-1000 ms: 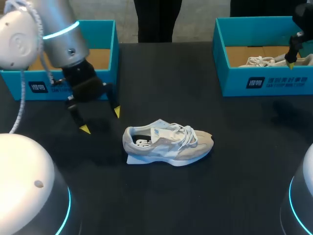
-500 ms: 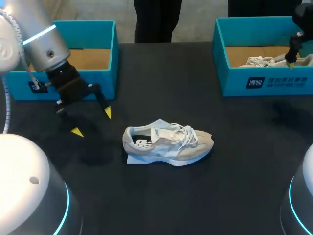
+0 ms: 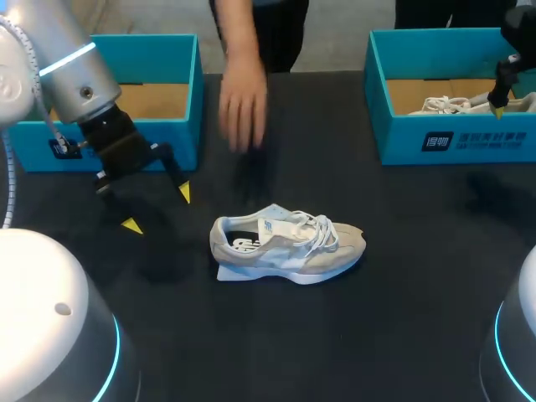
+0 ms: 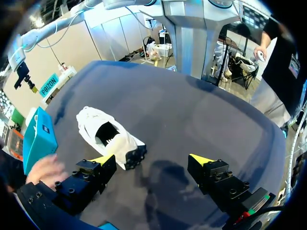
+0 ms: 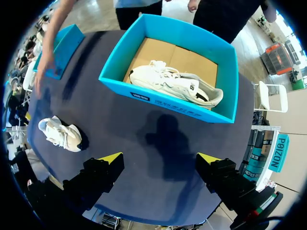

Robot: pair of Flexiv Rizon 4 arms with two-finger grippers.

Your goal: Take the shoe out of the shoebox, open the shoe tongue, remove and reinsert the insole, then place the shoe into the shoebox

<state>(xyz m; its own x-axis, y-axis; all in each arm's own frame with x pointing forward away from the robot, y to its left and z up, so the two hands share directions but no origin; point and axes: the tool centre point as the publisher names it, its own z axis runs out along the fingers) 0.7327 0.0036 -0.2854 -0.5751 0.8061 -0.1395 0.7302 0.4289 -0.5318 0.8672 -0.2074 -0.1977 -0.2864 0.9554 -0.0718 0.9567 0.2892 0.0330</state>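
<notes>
The shoe [image 3: 287, 245] lies crosswise, heel pointing toward the open, empty left gripper [image 3: 157, 208], much nearer than the open right gripper [image 5: 159, 157]

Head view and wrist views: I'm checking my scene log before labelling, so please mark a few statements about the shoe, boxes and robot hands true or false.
The white and beige sneaker lies on the black table, not in a shoebox. True.
The left hand is shut on the sneaker. False: it is open, beside the sneaker, touching nothing.
The blue cardboard shoebox on the right holds a white shoe. True.
Nobody reaches over the table. False: a person's arm reaches over it beyond the sneaker.
</notes>
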